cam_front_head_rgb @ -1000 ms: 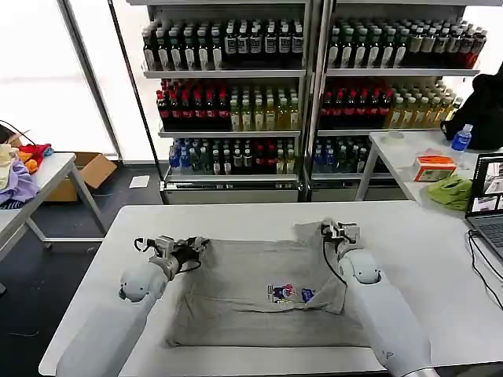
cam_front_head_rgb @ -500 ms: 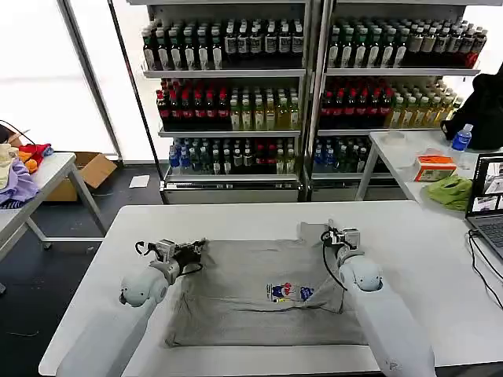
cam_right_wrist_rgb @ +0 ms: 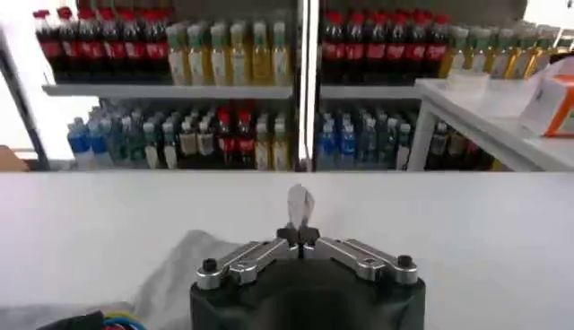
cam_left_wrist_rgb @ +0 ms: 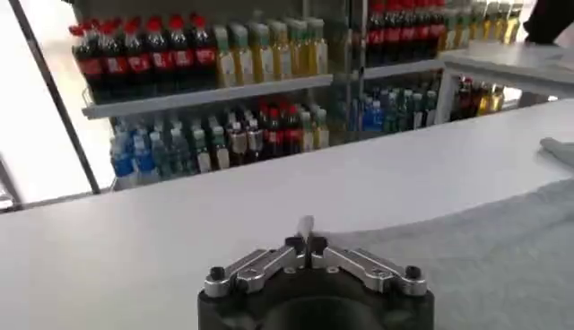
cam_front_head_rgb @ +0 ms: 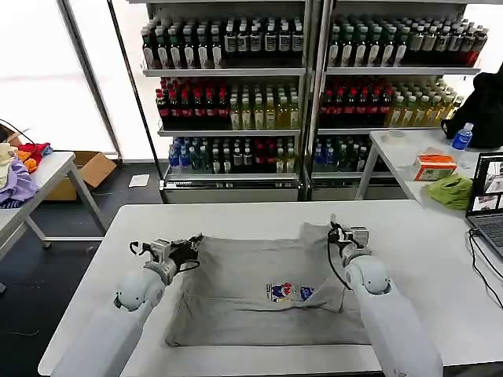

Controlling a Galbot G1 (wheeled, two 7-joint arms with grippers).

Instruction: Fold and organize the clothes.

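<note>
A grey T-shirt point(cam_front_head_rgb: 251, 294) with a small multicoloured chest print point(cam_front_head_rgb: 289, 292) lies on the white table point(cam_front_head_rgb: 424, 236); its far edge is raised off the surface. At the far left corner my left gripper point(cam_front_head_rgb: 196, 240) is shut on the cloth, and a thin fold of grey fabric point(cam_left_wrist_rgb: 306, 226) pokes out between its closed jaws point(cam_left_wrist_rgb: 306, 242). My right gripper point(cam_front_head_rgb: 333, 228) is shut on the far right corner, where a small tuft of fabric point(cam_right_wrist_rgb: 299, 204) stands up from its closed jaws point(cam_right_wrist_rgb: 300, 235). Between the two grips the shirt point(cam_left_wrist_rgb: 502, 242) sags.
Drink shelves point(cam_front_head_rgb: 306, 86) fill the background. A side table on the right carries a lime-green cloth point(cam_front_head_rgb: 451, 191), an orange box point(cam_front_head_rgb: 434, 166), a water bottle point(cam_front_head_rgb: 461, 138) and a laptop point(cam_front_head_rgb: 487, 196). A left table holds coloured fabrics point(cam_front_head_rgb: 17, 169). A cardboard box point(cam_front_head_rgb: 93, 168) is on the floor.
Both grippers have lifted the shirt's far edge off the table and drawn it slightly higher and outward; most of the cloth still lies on the table.
</note>
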